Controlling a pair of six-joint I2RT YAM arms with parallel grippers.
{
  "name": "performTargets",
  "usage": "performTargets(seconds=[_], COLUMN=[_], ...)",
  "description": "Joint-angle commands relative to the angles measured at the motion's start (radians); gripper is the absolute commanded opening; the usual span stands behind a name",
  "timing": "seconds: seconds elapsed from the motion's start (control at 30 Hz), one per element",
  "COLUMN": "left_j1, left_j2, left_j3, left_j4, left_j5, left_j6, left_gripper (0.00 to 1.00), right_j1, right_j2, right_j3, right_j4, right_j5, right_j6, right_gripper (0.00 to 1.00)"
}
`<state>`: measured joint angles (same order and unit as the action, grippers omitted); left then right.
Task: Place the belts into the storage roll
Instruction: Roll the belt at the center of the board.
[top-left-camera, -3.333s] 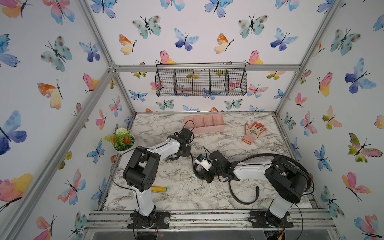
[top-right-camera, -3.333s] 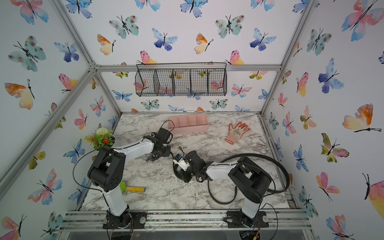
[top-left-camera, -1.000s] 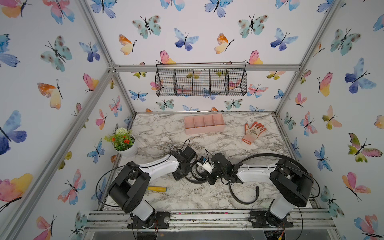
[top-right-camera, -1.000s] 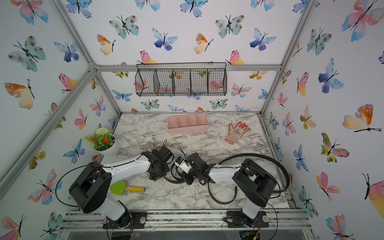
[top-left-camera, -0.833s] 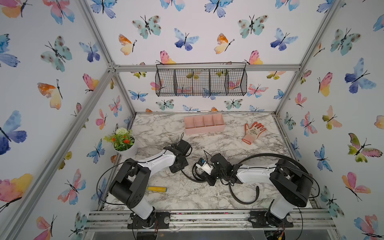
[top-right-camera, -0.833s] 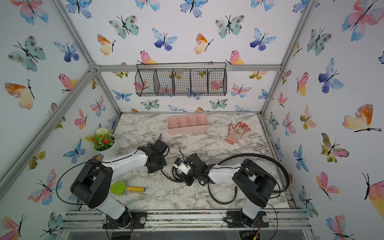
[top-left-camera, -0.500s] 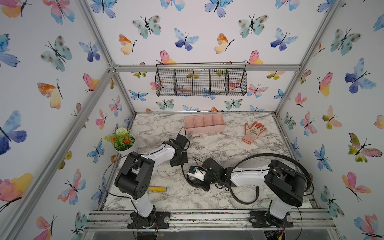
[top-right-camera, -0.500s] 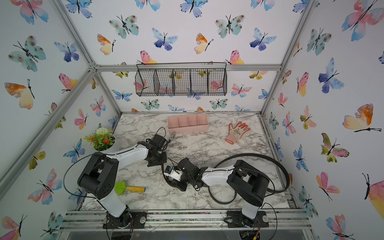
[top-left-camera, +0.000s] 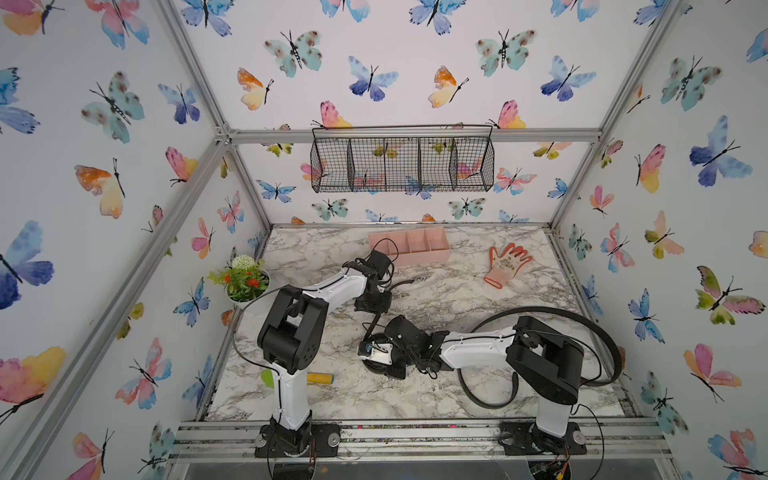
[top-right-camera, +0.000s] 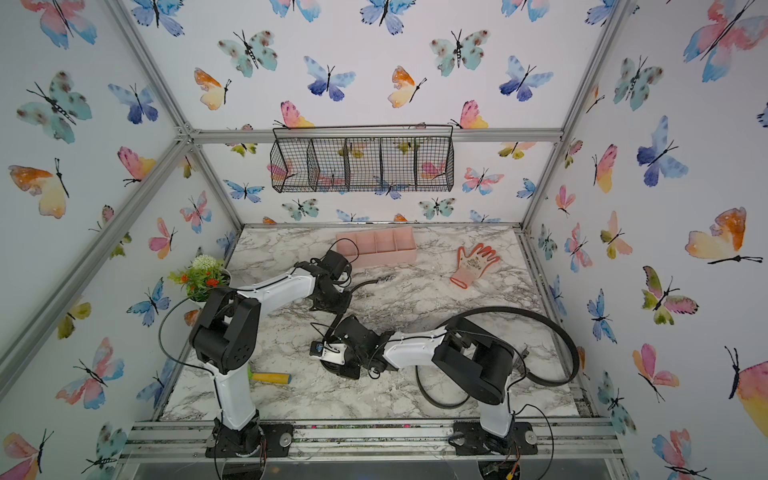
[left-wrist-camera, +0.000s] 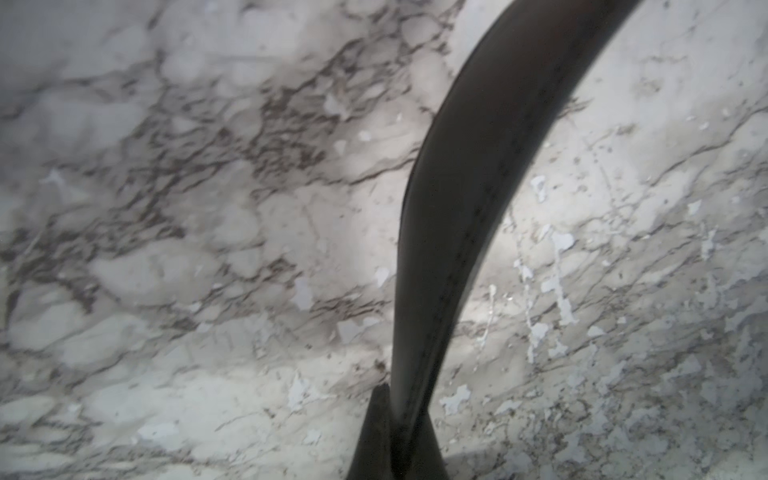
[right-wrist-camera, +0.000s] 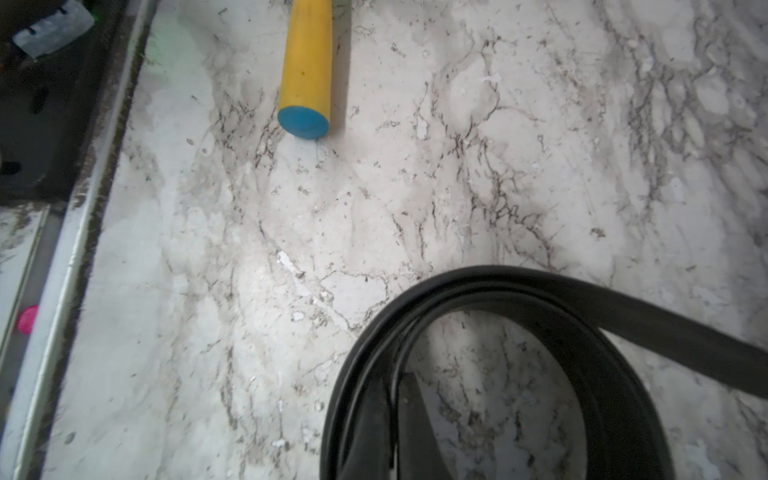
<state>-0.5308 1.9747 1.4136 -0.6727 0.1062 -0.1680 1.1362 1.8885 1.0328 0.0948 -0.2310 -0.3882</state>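
On the marble surface (top-left-camera: 457, 299) a loose belt (top-left-camera: 540, 309) loops round the right arm's base by the right edge, the pink tray (top-left-camera: 419, 258) sits at the back, bare room before it, and the other belt (left-wrist-camera: 457, 208) is pinched by the left tool (left-wrist-camera: 399, 449) and, at its coil, the right tool (right-wrist-camera: 392, 428).

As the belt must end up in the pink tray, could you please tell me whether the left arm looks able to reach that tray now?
Probably yes: the left claw, shut on a belt, is just short of the pink tray, with no obstacle standing between.
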Motion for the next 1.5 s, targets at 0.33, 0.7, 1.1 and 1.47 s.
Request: performTargets(seconds=[0.33,0.7,1.1,1.47], left_j1=[-0.110,-0.198,-0.214,-0.120], left_j2=[0.316,0.390,0.227,-0.068], left_j3=[0.464,0.546,0.311,0.104], left_j4=[-0.134,-0.128,-0.030,0.108], left_j5=[0.113,0.186,0.128,-0.008], left_j6=[0.123,0.155,0.167,0.050], left_gripper=[0.00,0.00,0.06,0.64], right_j1=[0.014,0.016,0.018,0.020], right_j2=[0.005,-0.060,-0.089,-0.047], right_j3=[0.028,-0.084,-0.275,-0.210], right_j4=[-0.031,0.092,0.320,0.213], right_j5=[-0.015,0.003,0.045,0.055], right_j6=[-0.068,-0.037,0.084,0.140], right_gripper=[0.03,0.03,0.03,0.03])
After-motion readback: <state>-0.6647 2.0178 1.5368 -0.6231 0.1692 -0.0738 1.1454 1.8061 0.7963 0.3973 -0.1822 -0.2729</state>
